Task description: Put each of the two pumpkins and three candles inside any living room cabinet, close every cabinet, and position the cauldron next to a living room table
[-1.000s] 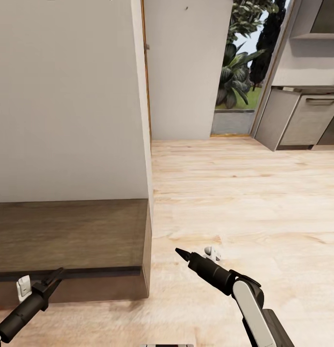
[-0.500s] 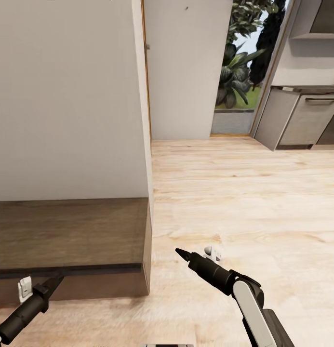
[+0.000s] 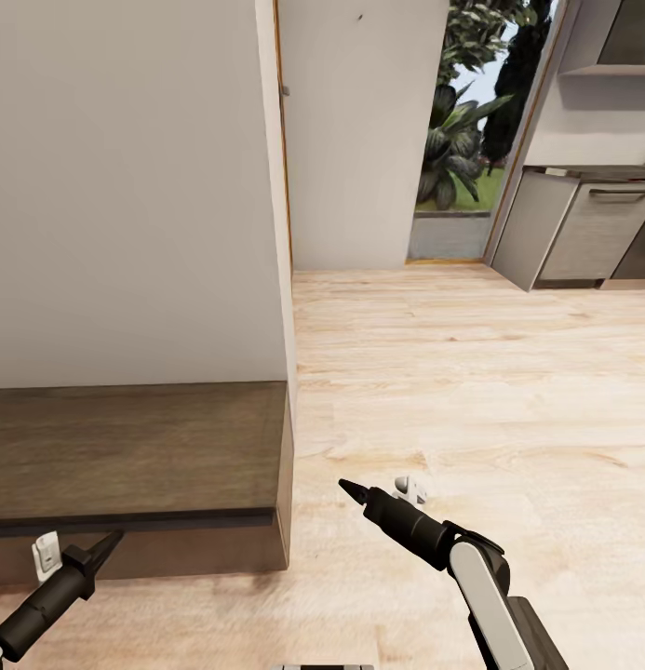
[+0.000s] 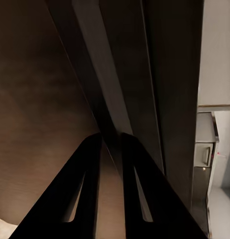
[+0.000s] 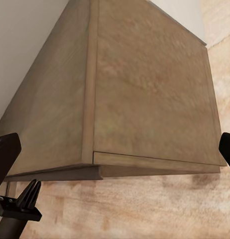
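Standing against the white wall (image 3: 127, 186): one dark-brown cabinet (image 3: 127, 447), closed; two claws. Left claw (image 3: 106, 542) at its front edge, fingers closed on its lip, slightly lower than before. Right claw (image 3: 352, 489) over the floor (image 3: 471, 372), spread wide, empty, unmoved

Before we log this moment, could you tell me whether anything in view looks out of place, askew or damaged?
Nothing stands out. The cabinet sits square against the wall with its front shut and its top bare. The wooden floor shows no spills. The left claw points at the cabinet's front edge, and the right claw hangs over the floor beside it.
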{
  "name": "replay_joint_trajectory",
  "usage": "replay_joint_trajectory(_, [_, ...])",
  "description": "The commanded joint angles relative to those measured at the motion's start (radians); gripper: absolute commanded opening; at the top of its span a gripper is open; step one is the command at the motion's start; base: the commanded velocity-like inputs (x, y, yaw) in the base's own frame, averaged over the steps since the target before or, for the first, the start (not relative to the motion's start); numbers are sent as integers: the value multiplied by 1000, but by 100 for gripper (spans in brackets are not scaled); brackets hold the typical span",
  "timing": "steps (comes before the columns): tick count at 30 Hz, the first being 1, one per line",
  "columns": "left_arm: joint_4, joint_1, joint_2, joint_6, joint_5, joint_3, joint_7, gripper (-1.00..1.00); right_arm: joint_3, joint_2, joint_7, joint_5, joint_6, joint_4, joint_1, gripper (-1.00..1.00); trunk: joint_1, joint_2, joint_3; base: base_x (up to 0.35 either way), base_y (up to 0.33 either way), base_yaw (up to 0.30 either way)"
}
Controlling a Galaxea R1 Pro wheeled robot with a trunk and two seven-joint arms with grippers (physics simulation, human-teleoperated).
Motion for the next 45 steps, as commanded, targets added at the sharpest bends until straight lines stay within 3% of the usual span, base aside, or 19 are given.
replay_joint_trajectory(1, [2,-1,0,-6,-5,3,2,-100,-1,0,4,4,5,0,0,100,0,0,-1,0,0,0])
replay_joint_trajectory(45, [2,-1,0,-4,-3,3,-3,-100,-1,2,6,6,4,30,0,100,0,0,-1,-51,5,0])
